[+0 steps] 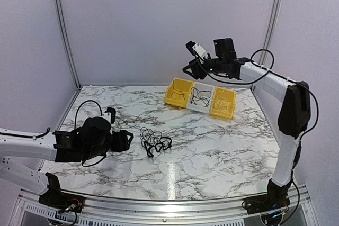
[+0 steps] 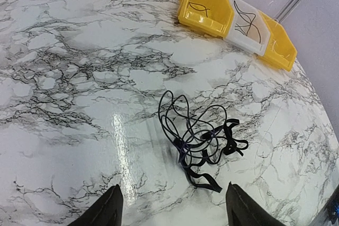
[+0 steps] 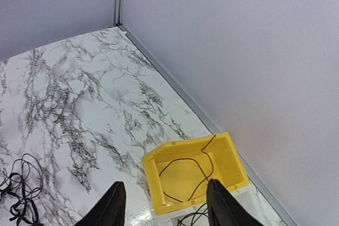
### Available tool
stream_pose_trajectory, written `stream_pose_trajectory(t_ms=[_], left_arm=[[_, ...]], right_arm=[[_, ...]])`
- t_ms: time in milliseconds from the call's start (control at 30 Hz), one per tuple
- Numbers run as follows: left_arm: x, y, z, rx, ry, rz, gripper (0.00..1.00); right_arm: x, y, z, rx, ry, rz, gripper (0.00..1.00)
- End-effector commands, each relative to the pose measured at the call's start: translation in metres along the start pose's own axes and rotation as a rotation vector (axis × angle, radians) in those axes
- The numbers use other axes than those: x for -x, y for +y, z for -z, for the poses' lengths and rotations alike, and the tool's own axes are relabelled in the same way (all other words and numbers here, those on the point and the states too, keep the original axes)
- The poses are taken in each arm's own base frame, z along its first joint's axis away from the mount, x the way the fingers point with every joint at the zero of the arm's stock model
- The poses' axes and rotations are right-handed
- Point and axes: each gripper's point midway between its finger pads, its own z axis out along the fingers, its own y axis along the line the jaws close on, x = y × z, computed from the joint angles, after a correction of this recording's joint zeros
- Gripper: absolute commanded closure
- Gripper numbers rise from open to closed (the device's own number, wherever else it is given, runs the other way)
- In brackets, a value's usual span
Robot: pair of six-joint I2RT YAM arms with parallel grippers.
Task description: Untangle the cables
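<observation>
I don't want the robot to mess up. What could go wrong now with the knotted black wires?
1. The tangle of thin black cables has many crossing loops, so the open left gripper near it might pinch several strands together and tighten the knot or drag the whole bunch.
2. The black cable in the yellow plastic bin has one end lying over the rim, so it might slip out.

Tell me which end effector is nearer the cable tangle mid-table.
Left. The left end effector sits low just beside the tangle, open and facing it. The right end effector hangs high over the bins at the far edge, well away.
</observation>
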Motion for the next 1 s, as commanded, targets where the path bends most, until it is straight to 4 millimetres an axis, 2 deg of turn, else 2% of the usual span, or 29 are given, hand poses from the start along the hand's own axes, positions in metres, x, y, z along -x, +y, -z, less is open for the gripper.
stream_pose_trajectory(t_ms=[0,100,233,400,533,700,833,967], left_arm=[[-0.005,-0.005,-0.009,0.0,0.014,-0.003,0.31],[-0.012,-0.013,-0.018,-0.005,0.068,-0.018,0.31],[-0.021,-0.031,-0.032,-0.039,0.153,-0.023,0.3],[-0.04,-0.04,-0.045,-0.058,0.239,0.008,0.3],[-0.038,-0.04,-0.046,-0.056,0.229,0.036,0.29],[-0.028,-0.038,-0.043,-0.049,0.173,0.077,0.25],[-0.026,-0.037,-0.044,-0.043,0.165,0.08,0.23],[-0.028,-0.036,-0.052,-0.027,0.179,0.083,0.23]], right_arm=[[-0.057,0.075,0.01,0.248,0.132,0.073,0.51],[-0.074,0.123,0.018,0.384,0.176,0.108,0.58],[-0.095,0.178,0.022,0.525,0.223,0.15,0.6],[-0.122,0.219,0.014,0.635,0.287,0.152,0.59],[-0.147,0.231,-0.003,0.65,0.35,0.181,0.57],[-0.162,0.236,-0.025,0.657,0.378,0.169,0.58],[-0.176,0.238,-0.034,0.666,0.413,0.175,0.59],[-0.18,0.236,-0.04,0.643,0.419,0.161,0.72]])
